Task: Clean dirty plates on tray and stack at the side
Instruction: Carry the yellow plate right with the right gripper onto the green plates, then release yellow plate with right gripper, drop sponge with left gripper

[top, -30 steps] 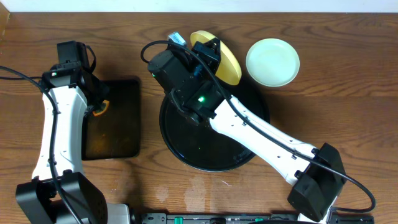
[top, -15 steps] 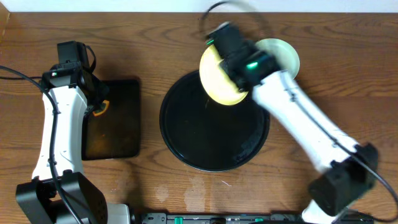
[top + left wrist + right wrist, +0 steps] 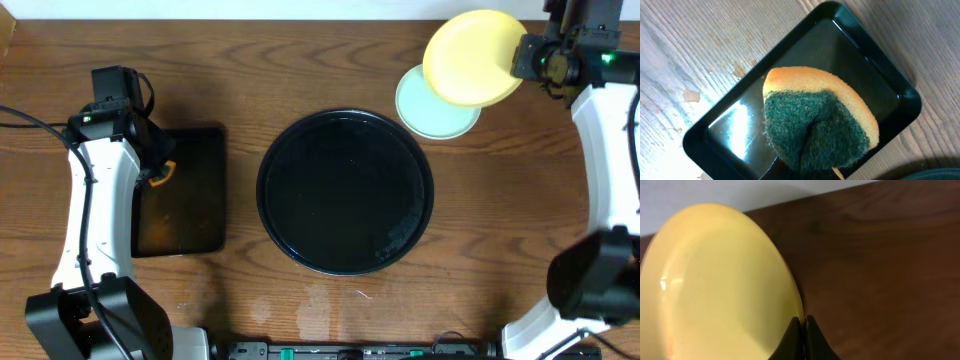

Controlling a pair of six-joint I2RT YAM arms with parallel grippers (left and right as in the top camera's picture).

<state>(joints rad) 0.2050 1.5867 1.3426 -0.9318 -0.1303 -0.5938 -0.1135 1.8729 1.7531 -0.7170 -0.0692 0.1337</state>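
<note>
While my right pincer (image 3: 802, 325) clamps the pale yellow round plate (image 3: 472, 58), stacking looks nearly done.
Below: mint-green round plate (image 3: 416, 113); glossy round black tray (image 3: 345, 192) bare; left pincer (image 3: 158, 172) squeezes green-orange sponge (image 3: 815, 125).

Bright, even light with faint glare on the glossy tray (image 3: 300, 150)

Surface: brown wood-grain table (image 3: 300, 70) | centre: round black tray (image 3: 340, 200) | left – rectangular black tray (image 3: 185, 200) | far right corner – mint-green plate (image 3: 425, 115), just beside the round tray, apart from it
</note>
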